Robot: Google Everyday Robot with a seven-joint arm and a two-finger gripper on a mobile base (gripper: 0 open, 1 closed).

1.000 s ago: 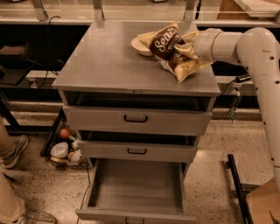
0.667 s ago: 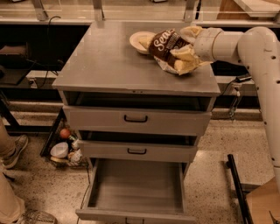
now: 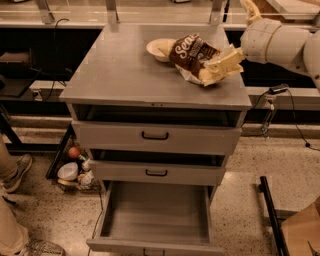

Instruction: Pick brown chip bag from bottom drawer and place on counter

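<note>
The brown chip bag (image 3: 200, 57) lies back-right on the counter (image 3: 120, 70), against the bowl (image 3: 157, 47) on its left — gripper (image 3: 249, 11) behind-right of it; bottom drawer (image 3: 155, 212) below.

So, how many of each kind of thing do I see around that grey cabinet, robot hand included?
Grey metal drawers: 3 (top drawer, middle drawer, long bottom drawer)
Crinkly brown chip bag: 1, on the grey counter
Shallow cream bowl: 1
Robot hand: 1, beside the counter's back right corner
Total: 6

A cream bowl (image 3: 159, 48) sat at twelve o'clock, floor clutter (image 3: 75, 170) at eight, a cardboard box (image 3: 301, 231) at four.
</note>
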